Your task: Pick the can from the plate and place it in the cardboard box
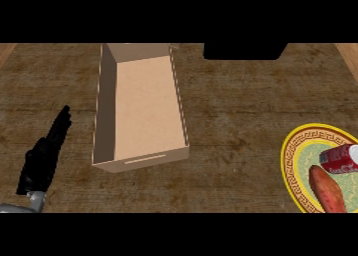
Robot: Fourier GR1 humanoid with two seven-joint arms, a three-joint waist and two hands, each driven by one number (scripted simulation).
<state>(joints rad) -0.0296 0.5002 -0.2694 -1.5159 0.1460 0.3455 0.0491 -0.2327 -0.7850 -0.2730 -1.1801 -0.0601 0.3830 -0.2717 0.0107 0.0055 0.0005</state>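
- Lying on its side on the plate, the can awaited pickup.
- The left robot hand rested open, empty; the next move likely needed a reach to it, then the cardboard box.

The plate and the can on it are cut off by the right edge, the sweet potato by the bottom edge.

Single head view, steeply down on counter; cardboard box centre-left, plate cut at right edge.
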